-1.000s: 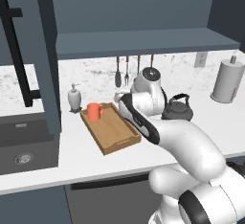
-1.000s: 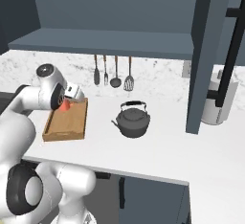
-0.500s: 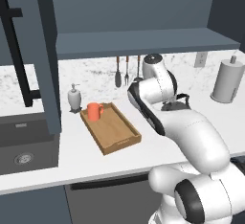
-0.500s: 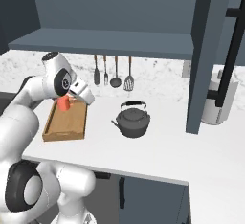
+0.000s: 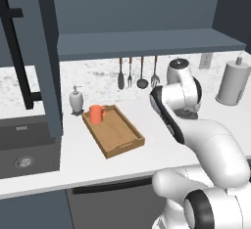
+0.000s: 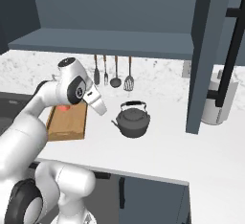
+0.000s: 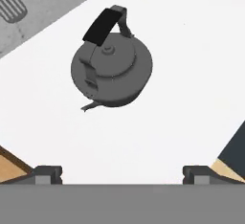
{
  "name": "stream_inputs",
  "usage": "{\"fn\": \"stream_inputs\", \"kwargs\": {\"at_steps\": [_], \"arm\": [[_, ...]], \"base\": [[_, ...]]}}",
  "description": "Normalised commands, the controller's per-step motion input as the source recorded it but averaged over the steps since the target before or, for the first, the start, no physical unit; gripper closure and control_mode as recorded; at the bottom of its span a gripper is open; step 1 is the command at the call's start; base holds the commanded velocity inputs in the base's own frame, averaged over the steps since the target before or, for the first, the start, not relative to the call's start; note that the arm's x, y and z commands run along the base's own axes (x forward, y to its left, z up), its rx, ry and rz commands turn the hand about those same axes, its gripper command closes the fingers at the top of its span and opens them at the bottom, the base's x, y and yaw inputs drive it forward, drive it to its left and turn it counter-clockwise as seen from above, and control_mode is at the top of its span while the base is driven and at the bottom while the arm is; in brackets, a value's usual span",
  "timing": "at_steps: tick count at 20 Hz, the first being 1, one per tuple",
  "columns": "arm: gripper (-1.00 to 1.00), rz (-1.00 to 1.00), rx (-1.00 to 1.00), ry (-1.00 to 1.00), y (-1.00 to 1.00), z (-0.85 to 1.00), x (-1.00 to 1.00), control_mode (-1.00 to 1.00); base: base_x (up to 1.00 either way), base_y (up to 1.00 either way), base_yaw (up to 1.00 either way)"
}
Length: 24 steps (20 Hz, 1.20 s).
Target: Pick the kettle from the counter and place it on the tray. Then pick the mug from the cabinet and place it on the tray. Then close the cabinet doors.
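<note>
Kettle [image 7: 111,69] sits on counter [image 7: 167,108] beyond open tool [image 7: 122,174].

No legible text, label, brand mark, number or sign found on any surface in the three views. All visible surfaces are plain rendered finishes without legible markings of any kind.

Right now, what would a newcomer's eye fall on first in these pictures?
First the orange mug, bright at the far end of the wooden tray, beside the soap bottle. Then the dark kettle, alone on the white counter, with the open tool above it.
</note>
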Motion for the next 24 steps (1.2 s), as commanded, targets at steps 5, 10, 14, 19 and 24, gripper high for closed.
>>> {"fn": "stream_inputs", "kwargs": {"at_steps": [5,10,14,19,24], "arm": [[-1.00,-0.13,0.12,0.00,-0.65,0.04,0.12,-1.00],[-1.00,-0.04,0.11,0.02,-0.40,0.00,0.32,-1.00],[-1.00,0.00,0.13,0.03,-0.31,0.00,0.41,-1.00],[-1.00,0.00,0.10,0.03,-0.25,-0.03,0.30,-1.00],[-1.00,0.00,0.05,0.03,-0.14,-0.18,0.32,-1.00]], "base": [[0.00,0.00,0.00],[0.00,0.00,0.00],[0.00,0.00,0.00],[0.00,0.00,0.00],[0.00,0.00,0.00]]}}
